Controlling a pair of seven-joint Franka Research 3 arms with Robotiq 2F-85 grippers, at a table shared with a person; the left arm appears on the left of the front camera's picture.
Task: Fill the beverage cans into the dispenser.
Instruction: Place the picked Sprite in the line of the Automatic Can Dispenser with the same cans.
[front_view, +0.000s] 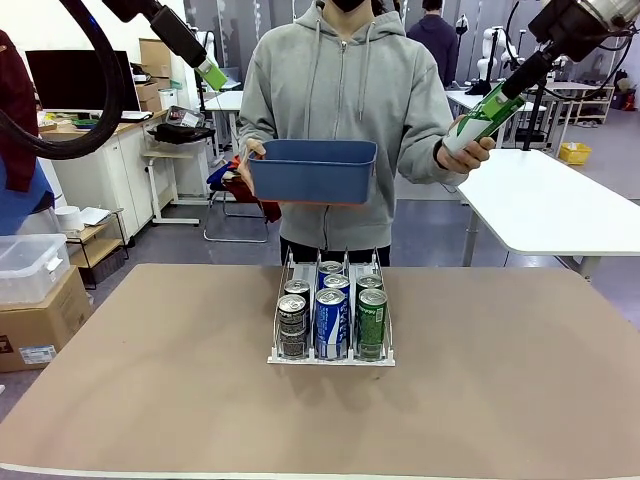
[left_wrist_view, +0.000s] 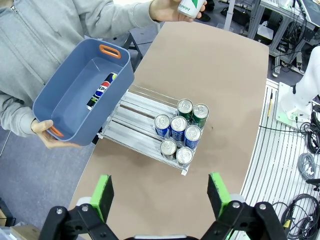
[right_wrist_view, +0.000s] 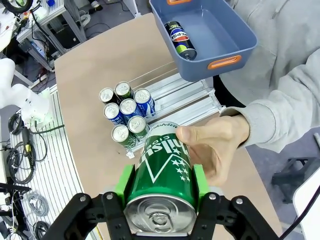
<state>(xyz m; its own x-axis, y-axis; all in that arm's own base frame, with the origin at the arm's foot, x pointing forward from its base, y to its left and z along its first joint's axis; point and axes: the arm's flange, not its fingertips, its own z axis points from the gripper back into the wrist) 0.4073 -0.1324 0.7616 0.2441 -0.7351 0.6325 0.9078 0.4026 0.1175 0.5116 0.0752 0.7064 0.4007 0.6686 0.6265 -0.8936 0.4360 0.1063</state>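
Right hand (right_wrist_view: 162, 186) grips green can (right_wrist_view: 164, 162), base seemingly hidden.

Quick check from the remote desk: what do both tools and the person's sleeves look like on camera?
Left tool and right tool: black two-finger bodies with bolted joints and bright green pads. A thick black cable runs off the left arm. The person's sleeves are light grey hoodie fabric.

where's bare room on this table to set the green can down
The table is bare left, right and on the robot's side of the dispenser. Inside it, the lane ends nearest the person are free; the front ends are crowded with cans.
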